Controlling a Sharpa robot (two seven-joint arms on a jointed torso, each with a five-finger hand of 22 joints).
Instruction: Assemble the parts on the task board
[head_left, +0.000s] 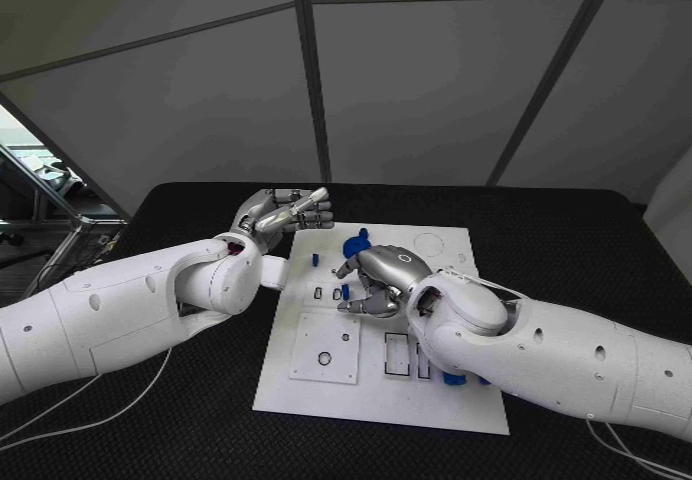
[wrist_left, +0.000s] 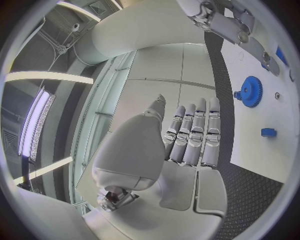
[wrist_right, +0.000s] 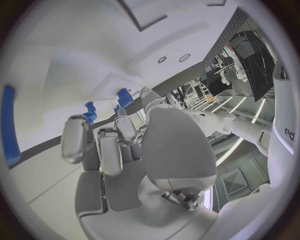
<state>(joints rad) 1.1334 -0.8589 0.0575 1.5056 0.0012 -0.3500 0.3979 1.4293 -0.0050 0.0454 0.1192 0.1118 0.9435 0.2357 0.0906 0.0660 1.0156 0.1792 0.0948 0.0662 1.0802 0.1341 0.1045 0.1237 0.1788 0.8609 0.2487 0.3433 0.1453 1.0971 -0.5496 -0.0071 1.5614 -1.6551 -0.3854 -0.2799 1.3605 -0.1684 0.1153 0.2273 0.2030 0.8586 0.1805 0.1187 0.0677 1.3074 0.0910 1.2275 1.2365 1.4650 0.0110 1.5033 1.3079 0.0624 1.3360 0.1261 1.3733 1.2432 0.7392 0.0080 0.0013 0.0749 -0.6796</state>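
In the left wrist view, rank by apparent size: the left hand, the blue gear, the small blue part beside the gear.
1. Left hand, largest, though it sits right at the camera.
2. Blue gear on the task board.
3. Small blue part, smallest.

We see two bulky white arms: the left arm (head_left: 101, 315) fills the lower left of the head view, the right arm (head_left: 562, 350) the lower right. Their glossy shells swell into rounded joints and carry small dark round holes — screw recesses, as far as we can tell. Thin pale cables trail beneath each arm. The left hand (head_left: 281, 212) and right hand (head_left: 378, 280) are silver metal, built of ribbed segments, with smooth grey domed backs.
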